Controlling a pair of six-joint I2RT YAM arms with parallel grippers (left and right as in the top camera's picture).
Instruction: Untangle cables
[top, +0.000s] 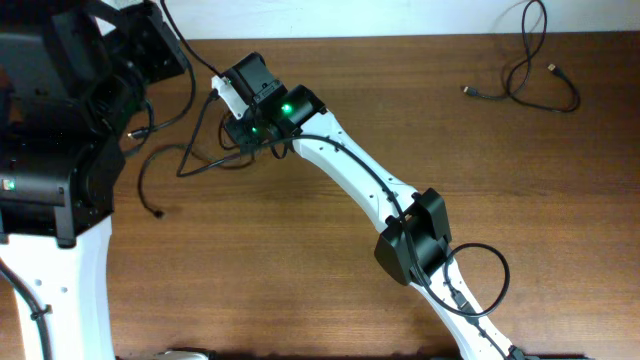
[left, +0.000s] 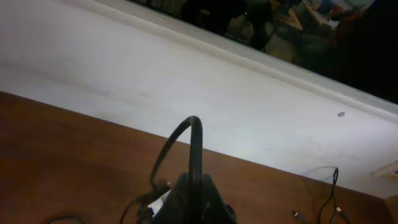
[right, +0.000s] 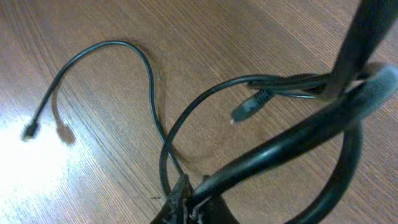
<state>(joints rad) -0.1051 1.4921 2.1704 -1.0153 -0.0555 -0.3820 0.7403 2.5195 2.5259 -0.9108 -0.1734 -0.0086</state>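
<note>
We see the right end effector (right: 186, 200) pinched narrow on a thin cable (right: 152, 81) low over the desk (top: 300, 270). The cable arcs away from it to a small plug (right: 29, 131) on the wood. The tangle (top: 195, 150) lies just beside this end effector. The left end effector (left: 194, 190), beyond the tangle from it, is closed on a loop (left: 194, 134) arching up from its tips. A spare cable (top: 535, 75) lies well apart from the right end effector.

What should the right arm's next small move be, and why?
Likely ease the right gripper slowly away from the left gripper. It seems pinched on a thin cable whose plug end lies free, while the left holds a cable loop; separating should draw them apart.
</note>
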